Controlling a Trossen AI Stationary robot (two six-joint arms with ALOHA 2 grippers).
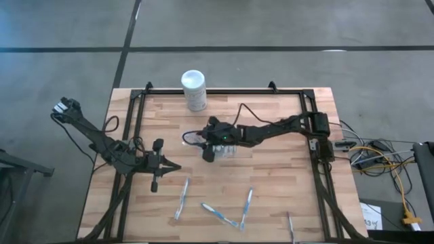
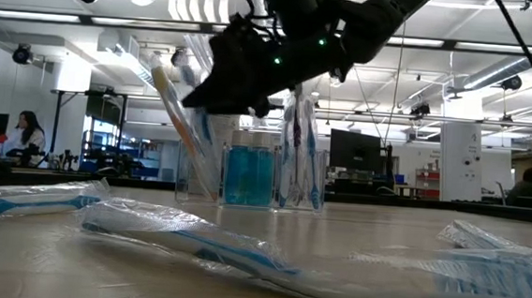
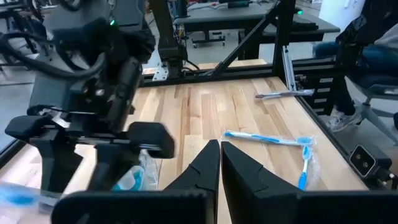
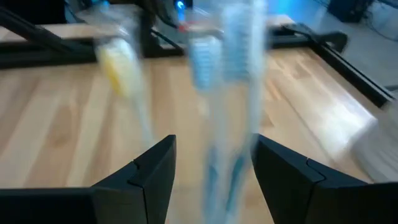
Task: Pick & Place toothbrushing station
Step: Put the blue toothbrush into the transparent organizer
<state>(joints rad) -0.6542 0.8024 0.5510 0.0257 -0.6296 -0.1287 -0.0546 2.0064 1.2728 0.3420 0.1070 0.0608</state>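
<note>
holder (image 2: 248,174): clear, colourless plastic cup standing upright near the middle of the bench (image 1: 271,169), well in from every edge; blue shows through its lower part.
contents: several brushes (image 2: 301,151) stand in it, some in clear wrappers, one with a yellow handle leaning outward; they rise well above the rim.
weight: judged light, thin-walled and stiff; with tall brushes inside it is likely top-heavy and quick to tip.
surface: smooth plastic, probably slippery under hard fingers; a hard squeeze could flex or crack the wall.
where to hold: across the cup wall below the rim, fingers on opposite sides and clear of the brush handles; taking the brushes alone would likely lift them out and leave the cup behind.
right gripper (image 4: 211,165): over the holder, jaws part open with wrapped brushes standing up between them; whether the fingers press on the cup wall cannot be told.
left gripper (image 3: 220,163): clenched and empty, hanging over the bench's left side, well apart from the holder.
loose brushes (image 1: 220,213): wrapped ones lie flat toward the bench's front edge, apart from the holder.
canister (image 1: 194,89): white, at the back edge of the bench, not touching the holder.
risk: a tilt in the lift may spill the brushes.
</note>
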